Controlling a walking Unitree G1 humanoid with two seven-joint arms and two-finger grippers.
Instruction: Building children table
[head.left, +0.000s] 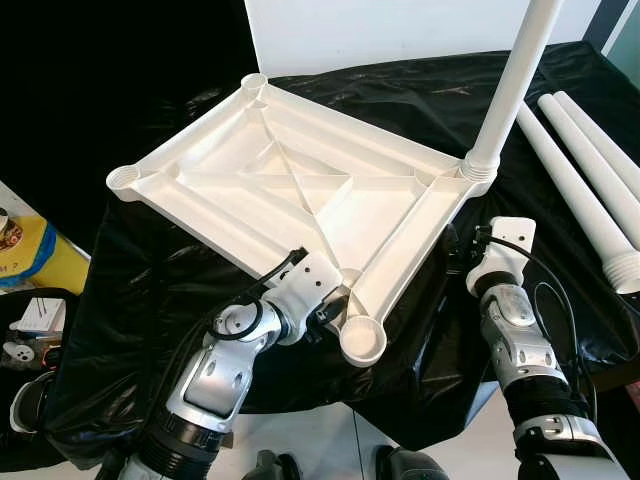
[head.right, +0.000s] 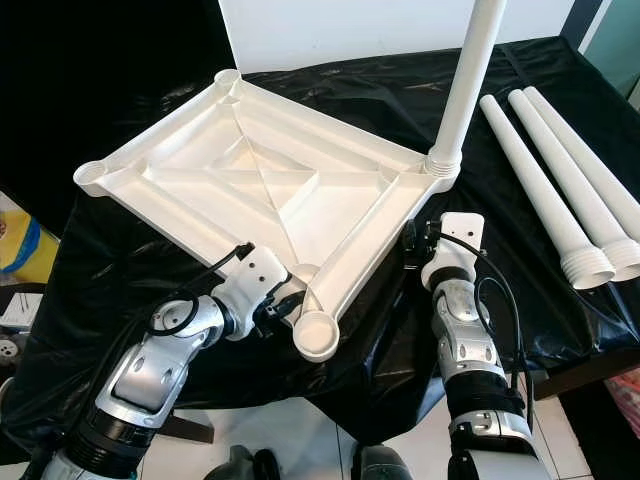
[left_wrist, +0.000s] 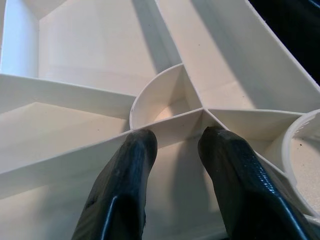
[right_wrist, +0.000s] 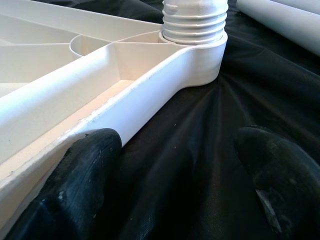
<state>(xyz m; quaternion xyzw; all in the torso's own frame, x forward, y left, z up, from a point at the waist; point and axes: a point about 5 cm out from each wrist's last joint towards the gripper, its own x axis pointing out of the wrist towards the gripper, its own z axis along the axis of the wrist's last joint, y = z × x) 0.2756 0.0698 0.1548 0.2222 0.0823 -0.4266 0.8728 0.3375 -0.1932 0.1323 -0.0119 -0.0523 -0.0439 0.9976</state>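
The white plastic table top (head.left: 300, 180) lies upside down, ribs up, on a black-covered surface. One white leg (head.left: 515, 80) stands upright, screwed into its right corner socket (right_wrist: 195, 37). My left gripper (left_wrist: 175, 136) is at the near corner beside the bare socket (head.left: 362, 340). It is open, with its fingertips (left_wrist: 142, 142) set against a rib inside the top. My right gripper (right_wrist: 177, 140) is open at the top's right edge, below the standing leg. One of its fingers (right_wrist: 95, 150) touches the rim and the other rests on the black cover.
Three loose white legs (head.left: 590, 170) lie on the black cover (head.left: 150, 280) at the right. A white board (head.left: 380, 30) stands behind. A yellow bag (head.left: 30, 255) and small boxes (head.left: 35, 320) sit on the floor at the left. The near corner overhangs the front edge.
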